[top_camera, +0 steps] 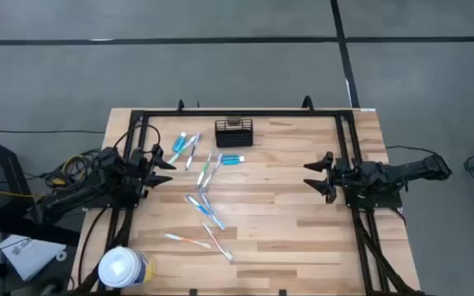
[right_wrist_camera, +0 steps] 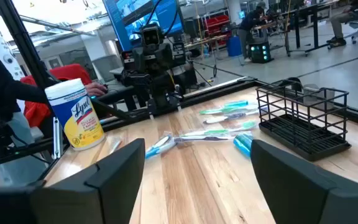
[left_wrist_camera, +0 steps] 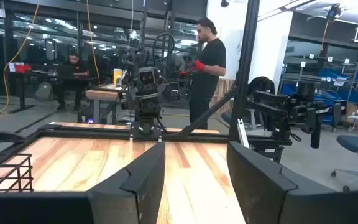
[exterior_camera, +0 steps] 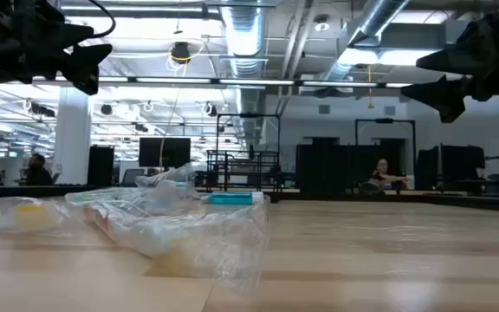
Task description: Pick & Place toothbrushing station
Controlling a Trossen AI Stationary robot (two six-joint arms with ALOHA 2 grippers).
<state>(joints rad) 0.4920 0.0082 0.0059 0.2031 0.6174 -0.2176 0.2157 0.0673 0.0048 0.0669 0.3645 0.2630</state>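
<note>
The black wire basket (top_camera: 234, 132) stands empty and nearer the left gripper (top_camera: 164, 159), ahead and aside of its spread fingers, while the right gripper (top_camera: 314, 177), also spread, waits farther off.

The wooden table (top_camera: 303, 238) carries a black wire basket (top_camera: 234, 132), scattered toothbrushes (top_camera: 206, 210), toothpaste tubes (top_camera: 230, 159) and a white-lidded canister (top_camera: 123, 268).
</note>
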